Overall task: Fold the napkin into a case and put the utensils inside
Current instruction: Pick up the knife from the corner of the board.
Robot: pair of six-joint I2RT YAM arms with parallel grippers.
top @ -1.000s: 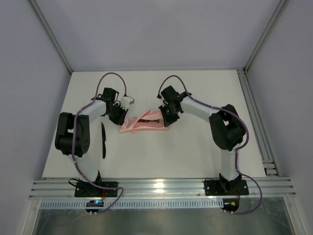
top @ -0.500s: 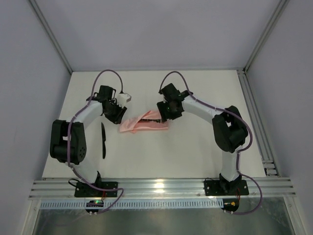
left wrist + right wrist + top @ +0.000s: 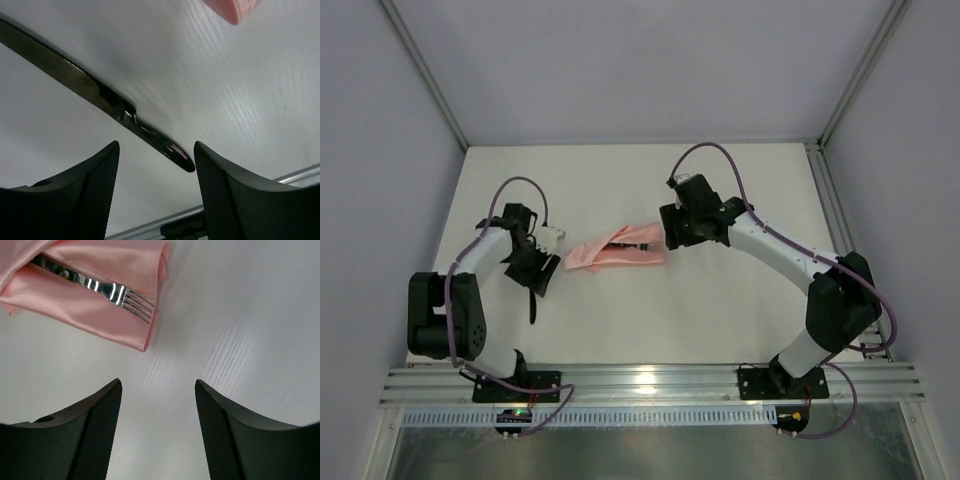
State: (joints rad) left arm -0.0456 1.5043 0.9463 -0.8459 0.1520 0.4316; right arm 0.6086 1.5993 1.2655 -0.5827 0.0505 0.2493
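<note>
Starting at the near edge, an aluminium rail carries both arm bases, and the white table stretches away from it.

Nearest of the utensils is a slim black piece, seemingly a knife, though the overhead view shows it only as a thin dark stick. It lies on the left part of the table, running near to far. The left gripper hovers directly above it with its jaws spread wide and nothing pinched between them. In the left wrist view the glossy knife lies flat on the table below the fingers. One rounded end shows in the gap, and it appears untouched.

Further in, near the table's middle and apart from that gripper, the case lies flat. It is the salmon-pink napkin folded into a narrow wedge, with the pointed end toward the left arm and the wider end toward the right arm. A fork rests inside it. Its handle is tucked under a fold, and its tines lie exposed on the pink cloth at the wide end.

The right gripper sits just beside that wide end, its jaws also wide apart and holding nothing. The right wrist view shows bare table between its fingers, with the case lying beyond them and not touching.
</note>
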